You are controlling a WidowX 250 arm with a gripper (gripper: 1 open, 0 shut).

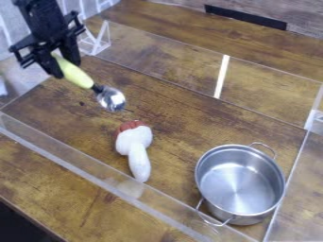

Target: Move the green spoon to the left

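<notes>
Your gripper [59, 62] sits at the upper left of the view, black and pointing steeply down, and its fingers are clamped on the yellow-green handle of the green spoon [78, 74]. You can see the handle running out from between the fingers and slanting down to the right, ending in a shiny metal bowl [111, 98] that hangs just over, or perhaps just touching, the wooden table [177, 66]; you cannot tell which from this angle. The spoon lies in the left part of the area fenced by the low clear plastic wall [76, 163], near its left end. Below and to the right of the spoon's bowl, close but apart from it, lies the white toy [134, 151] with a thick stem and a red tip, the red end pointing up toward the spoon. Well apart from both, in the lower right corner of the fenced area, stands the round steel pot [240, 182], upright, with small loop handles on its rim. A clear plastic piece [93, 36] stands just behind and to the right of your gripper, at the upper left, outside the fence. A pale strip shows on the clear plastic wall right of centre.
</notes>
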